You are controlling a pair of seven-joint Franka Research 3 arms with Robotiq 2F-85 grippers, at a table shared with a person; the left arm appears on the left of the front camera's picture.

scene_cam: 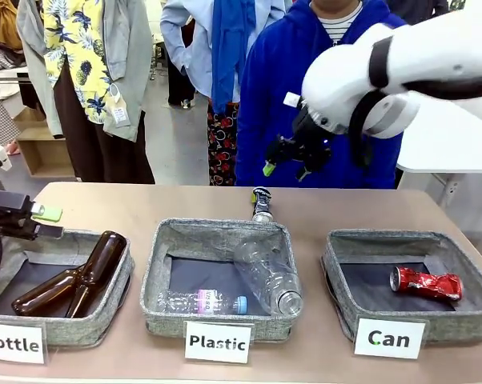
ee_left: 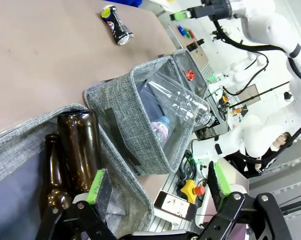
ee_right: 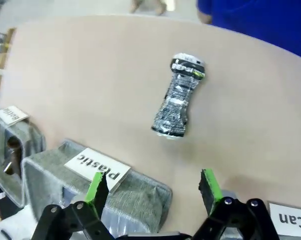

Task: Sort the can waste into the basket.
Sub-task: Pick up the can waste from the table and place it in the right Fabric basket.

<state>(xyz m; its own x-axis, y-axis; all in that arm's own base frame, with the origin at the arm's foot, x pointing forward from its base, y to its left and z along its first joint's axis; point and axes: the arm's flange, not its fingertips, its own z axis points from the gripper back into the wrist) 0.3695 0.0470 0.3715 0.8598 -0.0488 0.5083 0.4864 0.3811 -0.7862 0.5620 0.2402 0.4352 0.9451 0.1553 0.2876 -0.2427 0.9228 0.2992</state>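
The right claw [ee_right: 153, 187] hangs high over the surface [ee_right: 80, 75], its green-padded fingers spread apart and holding nothing. The crushed dark can [ee_right: 179, 95] lies flat ahead of and below it, well apart from the pads and a little right of the line midway between them in the wrist view. The can's long axis runs roughly away from the claw, so the fingers look set to close across its width. The trouble likely lies in the shape: a pinched waist between two flared ends, which could squirt out sideways if the pads land on a flare or meet it off-centre. The can sits low, so a shallow descent may ride over it and a deep one may scrape the surface. The Plastic basket [scene_cam: 217, 240] stands below the claw's near side, its far wall just beside the can, and a finger could snag that fabric rim on the way down. A weak grip could also spill the can into that wrong basket during the carry to the Can basket [scene_cam: 337, 264], off to the claw's right, where the crushed red can [scene_cam: 425, 282] lies. A person in a blue top [scene_cam: 281, 88] stands close behind the claw. The left claw [ee_left: 158, 182], likewise spread and empty, hovers just above the brown bottles [ee_left: 78, 145].
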